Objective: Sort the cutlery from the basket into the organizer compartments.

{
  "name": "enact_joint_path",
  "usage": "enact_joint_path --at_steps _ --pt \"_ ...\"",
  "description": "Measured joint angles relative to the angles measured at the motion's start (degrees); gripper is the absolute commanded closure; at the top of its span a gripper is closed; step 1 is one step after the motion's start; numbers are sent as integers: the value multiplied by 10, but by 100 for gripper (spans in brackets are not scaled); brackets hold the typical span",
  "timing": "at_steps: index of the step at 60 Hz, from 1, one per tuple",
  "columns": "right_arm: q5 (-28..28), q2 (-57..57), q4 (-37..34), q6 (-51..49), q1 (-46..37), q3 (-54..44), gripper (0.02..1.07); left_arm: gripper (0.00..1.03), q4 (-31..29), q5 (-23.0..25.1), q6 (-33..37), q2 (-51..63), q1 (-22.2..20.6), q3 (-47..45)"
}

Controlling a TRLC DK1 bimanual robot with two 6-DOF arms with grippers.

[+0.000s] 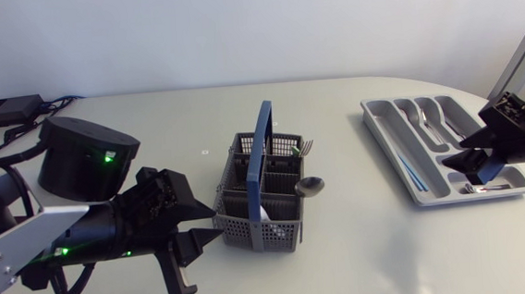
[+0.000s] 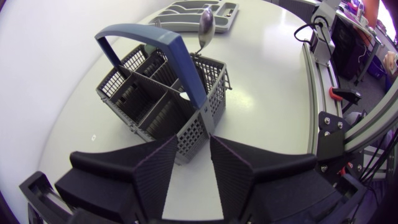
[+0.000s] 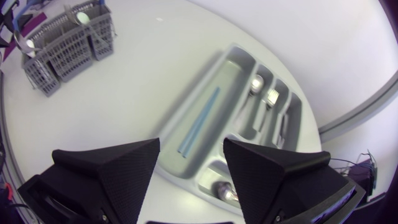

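We are holding our left gripper point(image 2: 193, 155) open at a middle width, and nothing is lying between its fingers. The grey basket point(image 2: 149, 106) is standing just ahead of it. One lower corner of the basket is pointing into the gap between the two fingertips; we cannot tell if it is touching them. The blue handle point(image 2: 163, 46) is rising over the basket, ahead of the gripper. On the side of the basket far from this gripper, a silver spoon point(image 2: 206, 25) is sticking out with its bowl up.

Our right gripper point(image 3: 191, 155) is also standing open, rather wide, and it is gripping nothing. It is hovering over the grey organizer point(image 3: 230, 71), which is lying under and ahead of it. Two thin blue sticks are lying in the long compartment, just ahead of the gap between the fingers. Some silver cutlery point(image 3: 256, 84) is lying in the narrower compartments beyond it, further from the gripper. A second spoon point(image 3: 225, 193) is lying in the short end compartment, almost under the gripper. The basket is standing well apart from this gripper.
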Motion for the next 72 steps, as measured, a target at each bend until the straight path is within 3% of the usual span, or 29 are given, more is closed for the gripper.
enact_joint_path --at_steps 16,23,43,49,51,59,66,72 --pt "-106 -16 -42 68 175 26 30 65 0 0 0 -3 -2 -6" --pt "-140 14 -42 68 206 60 30 65 0 0 0 -8 -2 -10" --pt "-151 161 -38 76 269 173 31 65 7 0 2 -6 -2 -14" --pt "-144 226 -28 105 276 227 55 66 17 0 8 7 -2 -19" --pt "-144 246 -22 119 276 242 67 71 21 0 9 12 -2 -21" --pt "-143 305 -12 171 277 294 97 85 46 0 14 21 -2 -34" --pt "-143 356 -12 212 277 347 102 96 71 0 24 33 -2 -44" --pt "-143 401 -12 245 282 384 102 97 92 0 26 56 -2 -49"
